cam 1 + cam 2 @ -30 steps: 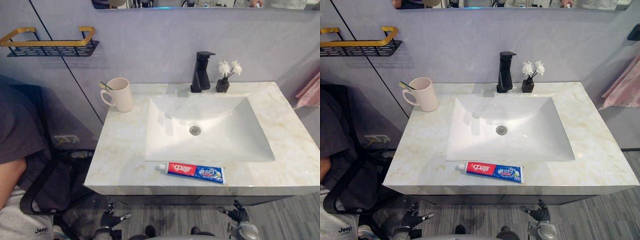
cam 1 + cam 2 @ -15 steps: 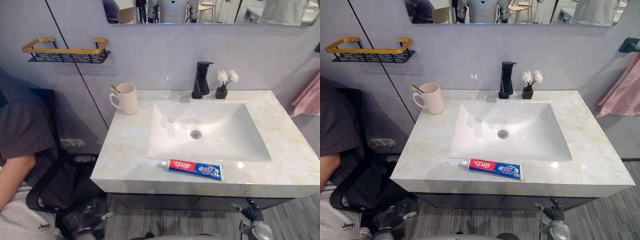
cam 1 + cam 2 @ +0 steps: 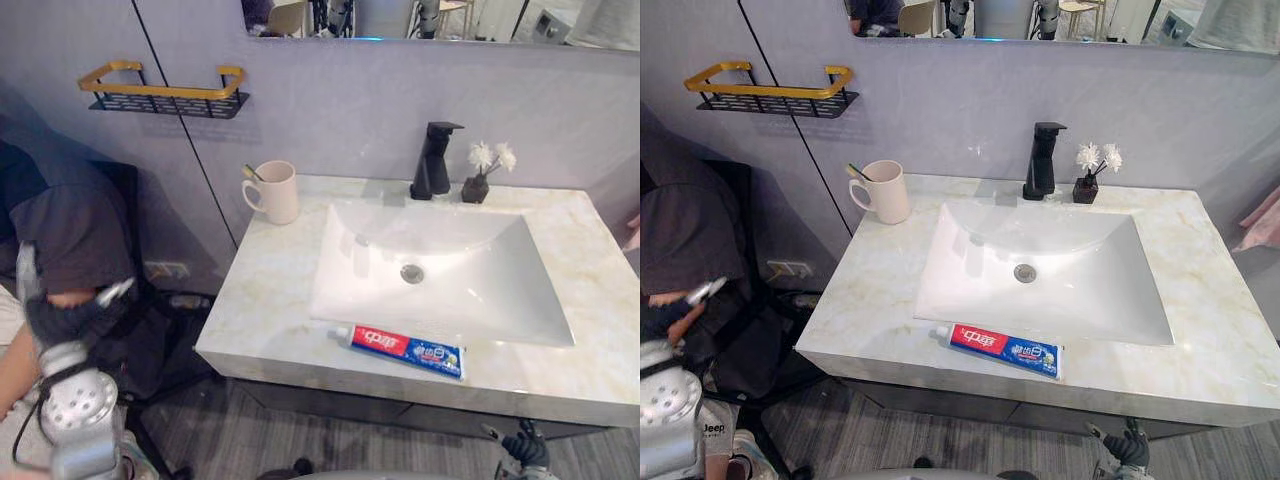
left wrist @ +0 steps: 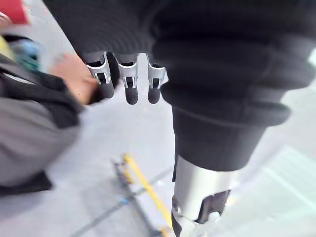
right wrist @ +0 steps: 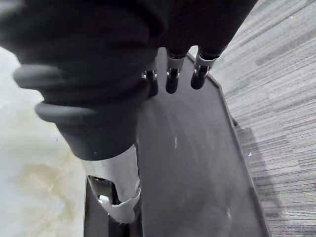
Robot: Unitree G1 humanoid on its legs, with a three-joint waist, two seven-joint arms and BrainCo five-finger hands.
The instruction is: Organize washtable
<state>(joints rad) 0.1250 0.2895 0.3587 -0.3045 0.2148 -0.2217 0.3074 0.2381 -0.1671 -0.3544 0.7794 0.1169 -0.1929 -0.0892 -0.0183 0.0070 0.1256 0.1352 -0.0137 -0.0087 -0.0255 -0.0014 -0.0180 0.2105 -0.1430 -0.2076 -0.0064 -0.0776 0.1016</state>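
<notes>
Two loose items need sorting, nothing gripped yet.

Left eye view: the toothpaste tube (image 3: 405, 349) lies flat along the front edge of the washtable (image 3: 265, 300), just before the sink (image 3: 470, 300). The mug (image 3: 279, 191) with a toothbrush (image 3: 251, 173) stands at the back left corner. The faucet (image 3: 433, 160) and flower vase (image 3: 475, 189) sit at the back edge. Your left hand (image 3: 65, 318) is raised off the left side, well apart from the top. Your right hand (image 3: 522, 450) hangs below the front edge.

Right eye view: same layout, with the wall shelf (image 3: 770, 90) above the mug.

Left wrist view: fingers (image 4: 131, 86) are relaxed and empty, with a person's hand (image 4: 74, 79) beyond them.

Right wrist view: fingers (image 5: 172, 74) are loose and empty over the floor (image 5: 276, 98).

The likely step is reaching for the tube. Come down from above and pinch across its middle. Don't nudge it off the edge.
</notes>
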